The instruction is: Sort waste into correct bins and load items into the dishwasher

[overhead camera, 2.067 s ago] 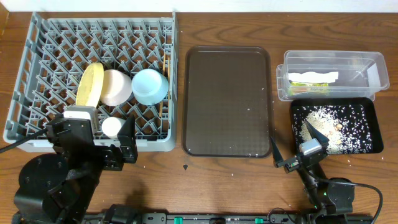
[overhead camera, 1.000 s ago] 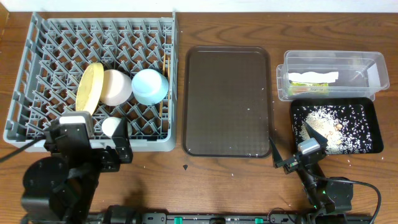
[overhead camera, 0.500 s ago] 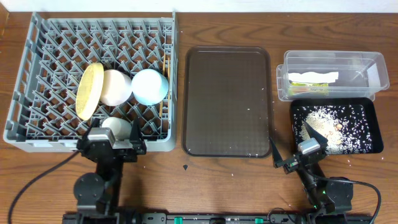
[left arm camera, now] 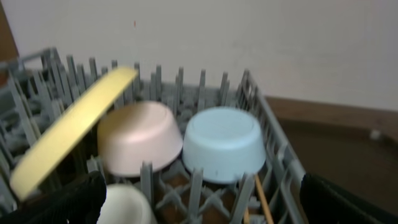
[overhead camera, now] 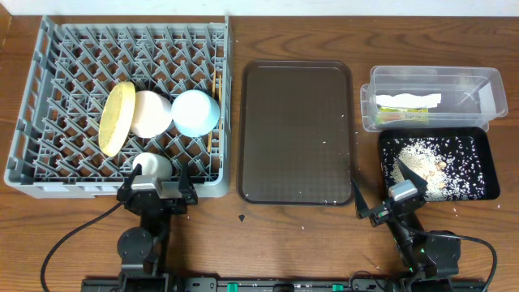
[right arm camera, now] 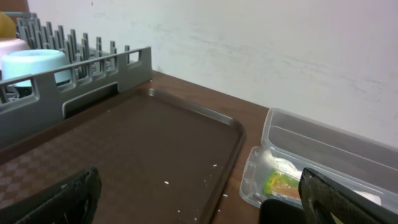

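Observation:
The grey dish rack point(overhead camera: 65, 49) holds the yellow plate point(overhead camera: 117, 118) on edge, the upturned white bowl point(overhead camera: 152, 113), the upturned light blue bowl point(overhead camera: 195, 112), the white cup point(overhead camera: 152, 166) and the chopsticks point(overhead camera: 215, 105). My left gripper point(overhead camera: 156, 186) is open and empty at the rack's front edge, just in front of the cup point(left arm camera: 127, 205). My right gripper point(overhead camera: 379, 185) is open and empty, at the front-left corner of the black tray point(overhead camera: 478, 146) with rice crumbs point(overhead camera: 422, 158). The clear tub point(overhead camera: 478, 81) holds the white wrapper point(overhead camera: 409, 100) and the sachet point(overhead camera: 401, 114).
The dark brown serving tray point(overhead camera: 296, 134) lies between the rack and the bins, with a few crumbs on it. In the right wrist view the tray point(right arm camera: 137, 143), the rack wall point(right arm camera: 74, 87) and the clear tub point(right arm camera: 329, 155) show ahead.
My left arm has drawn back and folded down from over the white cup to the rack's front edge. The cup stays in the rack. The right arm has not moved.

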`<state>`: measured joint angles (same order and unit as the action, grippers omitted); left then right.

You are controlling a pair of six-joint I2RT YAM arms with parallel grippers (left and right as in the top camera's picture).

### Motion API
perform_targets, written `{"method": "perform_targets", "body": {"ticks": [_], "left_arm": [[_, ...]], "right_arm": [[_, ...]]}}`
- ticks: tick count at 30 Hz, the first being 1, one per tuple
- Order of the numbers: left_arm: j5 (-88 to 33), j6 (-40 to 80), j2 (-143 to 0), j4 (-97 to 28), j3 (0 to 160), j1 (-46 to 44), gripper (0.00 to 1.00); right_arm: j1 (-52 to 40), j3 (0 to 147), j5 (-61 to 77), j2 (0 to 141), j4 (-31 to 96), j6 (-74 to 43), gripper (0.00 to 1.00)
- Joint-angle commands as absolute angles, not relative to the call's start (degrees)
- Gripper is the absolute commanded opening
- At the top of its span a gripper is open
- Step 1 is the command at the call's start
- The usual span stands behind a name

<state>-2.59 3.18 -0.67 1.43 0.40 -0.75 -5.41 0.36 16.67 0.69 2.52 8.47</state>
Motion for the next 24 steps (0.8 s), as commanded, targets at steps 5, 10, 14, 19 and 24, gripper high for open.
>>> {"method": "perform_targets", "body": {"ticks": [5, 10, 14, 19, 24], "left_arm": [[-1.93, 3.11, -0.12, -2.59, 0.23, -0.38, 0.99], [-1.91, 3.11, -1.21, -3.88, 0.23, -0.38, 0.99], [-1.91, 3.11, -2.04, -3.88, 0.23, -0.38, 0.99], [-1.91, 3.11, -2.48, -3.88, 0.23, -0.38, 0.99], [-1.91, 3.11, -2.48, -3.88, 0.23, -0.38, 1.00]], "right_arm": [[-4.80, 0.32, 16.36, 0.38, 2.81, 9.30, 0.99], [-4.80, 0.32, 16.36, 0.40, 2.81, 9.28, 0.99], [-4.80, 0.32, 16.36, 0.38, 2.81, 9.28, 0.99], [-4.80, 0.32, 16.36, 0.38, 2.81, 9.28, 0.99], [-4.80, 0.32, 16.36, 0.40, 2.81, 9.28, 0.99]]}}
